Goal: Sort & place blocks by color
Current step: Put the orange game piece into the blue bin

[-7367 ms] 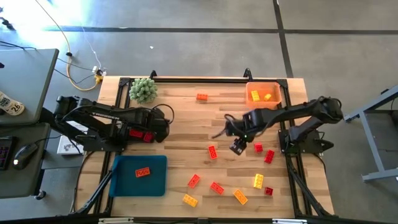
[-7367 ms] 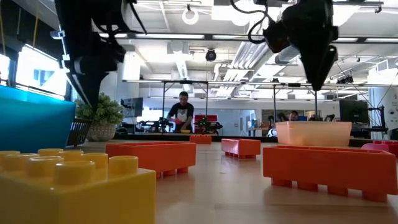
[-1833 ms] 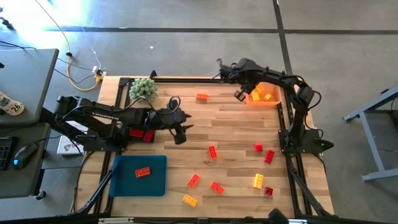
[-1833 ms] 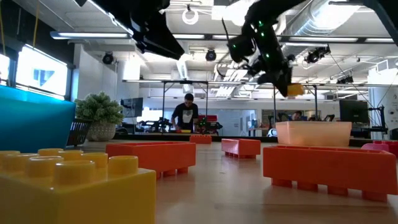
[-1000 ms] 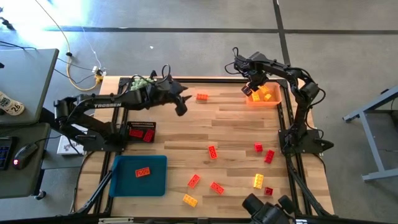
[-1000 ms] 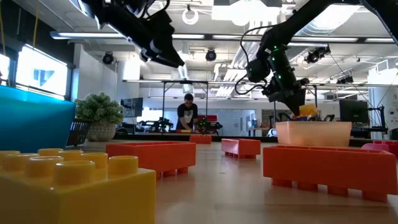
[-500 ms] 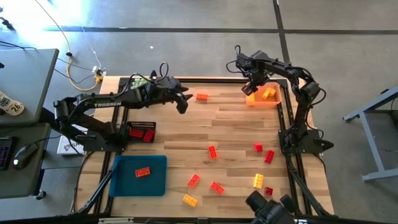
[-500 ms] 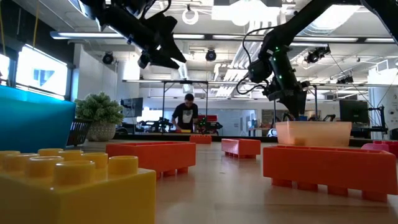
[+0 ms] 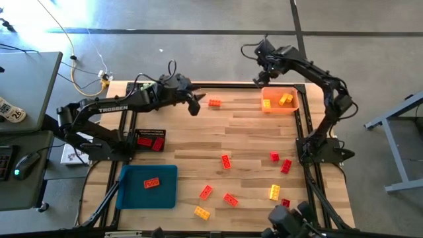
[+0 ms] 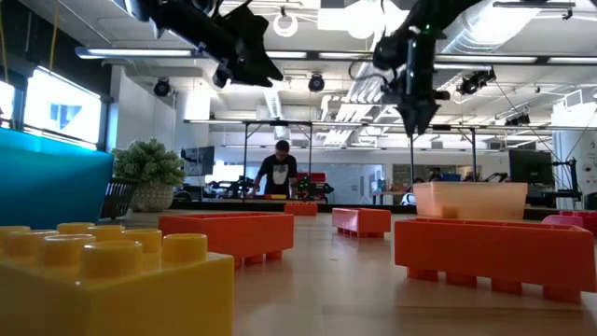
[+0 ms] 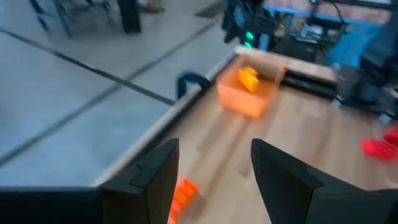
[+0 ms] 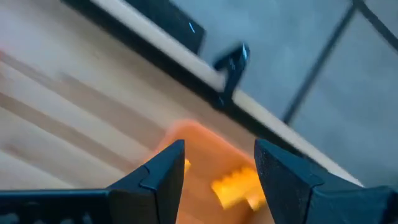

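Note:
Both grippers are open with nothing between their fingers. My right gripper [image 9: 259, 80] hangs high above the far left corner of the orange bin [image 9: 293, 108], which holds yellow blocks [image 12: 237, 180]. My left gripper [image 9: 194, 108] hovers just left of an orange-red block [image 9: 215, 102] near the far edge; that block shows below its fingers [image 11: 182, 193]. Several red and yellow blocks [image 9: 226, 160] lie flat on the near half of the table. One red block [image 9: 151, 183] lies in the blue tray [image 9: 165, 195].
A green plant ball [image 10: 149, 168] stands at the far left corner, mostly under my left arm in the high view. A black and red box [image 9: 151, 140] lies at the left edge. A dark device [image 9: 291, 218] sits at the near edge. Bare wood lies mid-table.
My right gripper has let a yellow block drop into the orange bin, then gone up, tipping more steeply downward. My left gripper has risen a good way near the orange-red block.

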{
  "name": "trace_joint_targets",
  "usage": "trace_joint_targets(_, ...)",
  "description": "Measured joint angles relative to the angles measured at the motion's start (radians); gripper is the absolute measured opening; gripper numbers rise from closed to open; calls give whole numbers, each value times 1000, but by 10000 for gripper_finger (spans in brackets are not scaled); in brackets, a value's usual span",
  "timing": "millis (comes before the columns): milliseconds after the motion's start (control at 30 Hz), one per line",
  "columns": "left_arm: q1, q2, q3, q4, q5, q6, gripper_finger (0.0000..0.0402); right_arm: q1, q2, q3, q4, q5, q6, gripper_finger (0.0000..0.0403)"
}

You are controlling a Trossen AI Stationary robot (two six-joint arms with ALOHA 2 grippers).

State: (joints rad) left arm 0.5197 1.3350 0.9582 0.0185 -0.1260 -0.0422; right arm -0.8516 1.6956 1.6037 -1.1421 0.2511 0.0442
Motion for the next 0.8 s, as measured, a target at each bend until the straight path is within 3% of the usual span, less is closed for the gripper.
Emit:
trace_joint_targets(167, 42, 0, 78, 1, -47, 105, 200, 1, -56, 2, 76, -103, 39, 181)
trace_joint_targets(433, 161, 0, 125, -1, 59, 202, 212, 19, -68, 2, 86, -203, 246, 181)
trace_joint_targets(800, 238, 4, 125, -95, 135, 149, 214, 170, -68, 2, 96, -182, 446, 181)
